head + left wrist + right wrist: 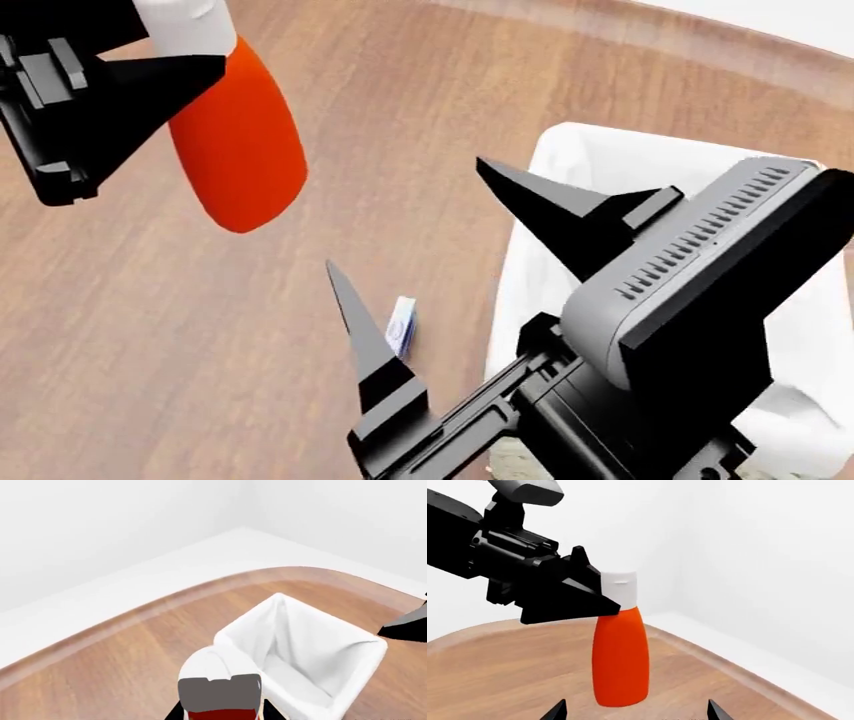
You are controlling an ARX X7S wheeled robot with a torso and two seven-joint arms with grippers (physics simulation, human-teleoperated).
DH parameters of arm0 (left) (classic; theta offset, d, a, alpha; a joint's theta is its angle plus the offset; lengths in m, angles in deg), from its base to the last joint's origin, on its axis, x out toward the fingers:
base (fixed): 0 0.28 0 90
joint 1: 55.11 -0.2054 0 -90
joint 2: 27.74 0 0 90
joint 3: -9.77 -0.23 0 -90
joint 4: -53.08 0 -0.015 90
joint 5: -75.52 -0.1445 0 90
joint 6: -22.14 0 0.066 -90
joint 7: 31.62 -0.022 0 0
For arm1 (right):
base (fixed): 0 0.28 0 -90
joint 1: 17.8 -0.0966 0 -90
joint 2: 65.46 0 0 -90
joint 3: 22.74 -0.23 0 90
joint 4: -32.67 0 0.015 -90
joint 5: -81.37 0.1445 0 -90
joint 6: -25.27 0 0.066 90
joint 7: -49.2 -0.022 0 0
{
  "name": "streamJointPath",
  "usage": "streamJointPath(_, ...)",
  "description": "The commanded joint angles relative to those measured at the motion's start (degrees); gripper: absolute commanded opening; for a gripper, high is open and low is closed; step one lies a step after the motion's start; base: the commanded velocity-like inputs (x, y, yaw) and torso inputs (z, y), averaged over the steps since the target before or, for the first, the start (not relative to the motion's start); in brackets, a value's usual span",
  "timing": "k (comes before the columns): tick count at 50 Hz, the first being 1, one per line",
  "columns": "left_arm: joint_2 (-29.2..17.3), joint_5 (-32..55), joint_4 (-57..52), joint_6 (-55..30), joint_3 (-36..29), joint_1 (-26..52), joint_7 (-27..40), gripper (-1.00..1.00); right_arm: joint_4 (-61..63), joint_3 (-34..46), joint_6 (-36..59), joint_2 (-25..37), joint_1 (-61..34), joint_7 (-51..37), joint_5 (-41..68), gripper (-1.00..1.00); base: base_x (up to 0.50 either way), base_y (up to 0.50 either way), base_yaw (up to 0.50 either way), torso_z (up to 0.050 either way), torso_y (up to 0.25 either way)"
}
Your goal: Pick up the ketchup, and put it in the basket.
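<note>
The ketchup (240,150) is an orange-red bottle with a white cap, hanging upright above the wooden table. My left gripper (200,50) is shut on its neck just under the cap. The right wrist view shows the ketchup (620,660) clear of the table, with the left gripper (607,592) clamped at its top. Its cap (220,690) fills the space between the left jaws. The basket (300,630) with its white liner stands just beyond the bottle, and its rim (574,140) is at the right. My right gripper (406,212) is open and holds nothing, between bottle and basket.
A small blue and white object (402,325) lies on the table beside the basket. The table's curved edge (200,587) runs behind the basket, with white floor and walls past it. A right finger tip (407,625) juts in near the basket's far side.
</note>
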Motion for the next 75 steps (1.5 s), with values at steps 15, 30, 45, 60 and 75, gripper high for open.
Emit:
streamJointPath(15,1.2,0.3,0.5,-0.1,-0.4,1.4,-0.3,-1.00,-1.7,1.8,4.1,-3.5,-5.4,2.1,1.7,1.00,0.00,0.00,0.00,0.000,0.001)
streamJointPath(30,1.4,1.6,-0.6,-0.5,0.0,1.0,0.3,-1.00,-3.7,2.8,3.3,-7.4,-5.4,2.4,0.4,1.00,0.00,0.00,0.00,0.000,0.000)
streamJointPath(45,1.4,1.5,-0.6,0.1,-0.1,0.4,0.4,-1.00,-5.7,4.1,3.3,-10.9,-5.9,2.6,-1.2,1.00,0.00,0.00,0.00,0.000,0.001)
streamJointPath(60,1.7,1.6,-1.2,0.7,-0.5,-0.8,0.6,-1.00,-7.6,5.1,3.1,-13.2,-6.0,3.4,-2.6,1.00,0.00,0.00,0.00,0.001,0.001)
streamJointPath(75,1.5,2.8,-3.1,-0.1,-0.4,-0.8,1.2,-1.00,-10.5,6.1,3.9,-15.4,-7.8,4.7,-3.5,1.00,0.00,0.00,0.00,0.000,0.000)
